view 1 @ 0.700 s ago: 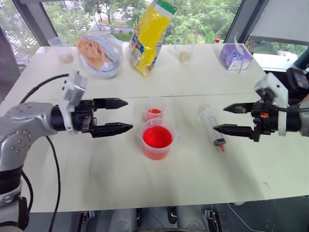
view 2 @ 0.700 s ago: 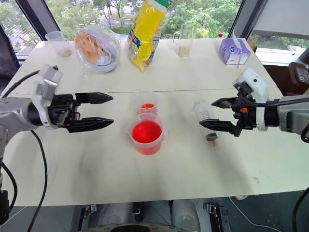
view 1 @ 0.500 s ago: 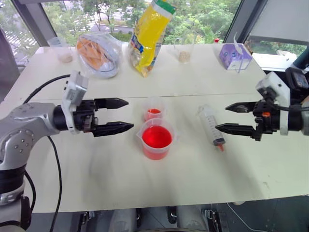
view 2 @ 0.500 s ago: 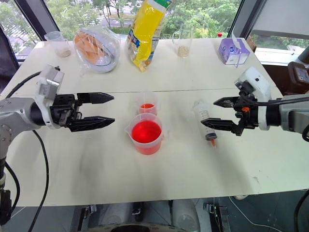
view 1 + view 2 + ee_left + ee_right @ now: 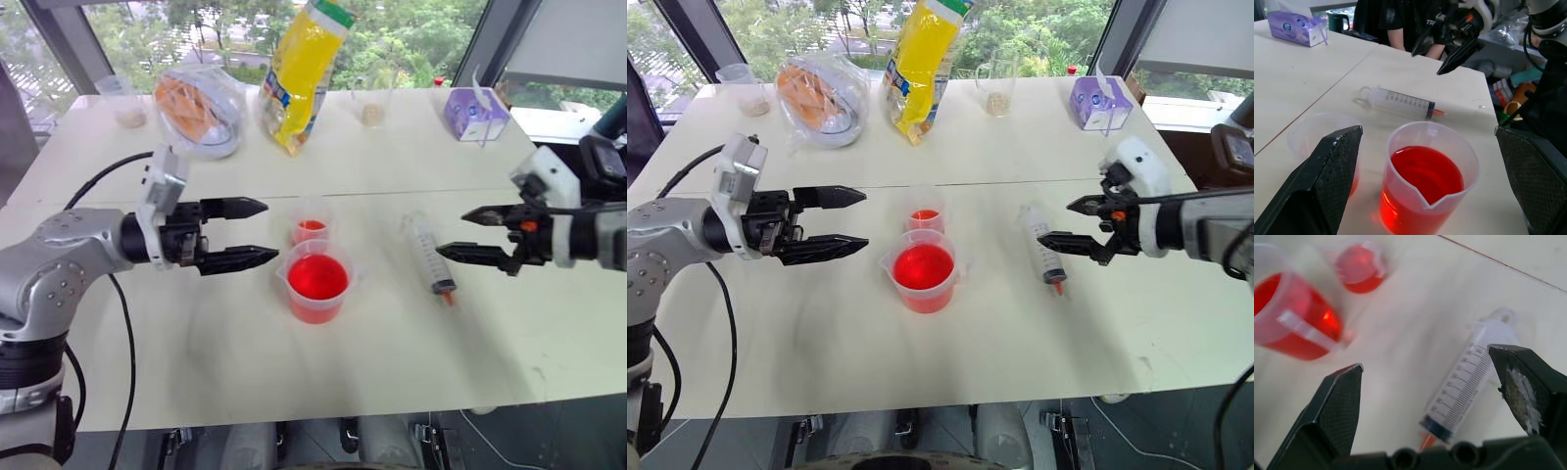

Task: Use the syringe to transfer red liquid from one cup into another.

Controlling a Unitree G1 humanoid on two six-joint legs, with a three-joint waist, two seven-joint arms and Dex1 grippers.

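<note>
Spouted beaker [image 5: 318, 283] of red liquid [image 5: 318, 277] sits mid-table [image 5: 196, 362], small cup [image 5: 313, 223] just behind. Syringe [image 5: 429, 255] lies toward the right edge. Left gripper [image 5: 245, 234] and right gripper [image 5: 468, 233] hover, fingers apart, empty.

In the right wrist view the spouted beaker [image 5: 1288, 313] is smeared with blur and cut by the frame's edge, and the syringe's [image 5: 1464, 382] orange tip is half hidden behind the gripper's base. In the left wrist view a finger [image 5: 1327, 181] covers part of the small cup [image 5: 1317, 137]. The yellow bag [image 5: 304, 69] runs off the top edge.
</note>
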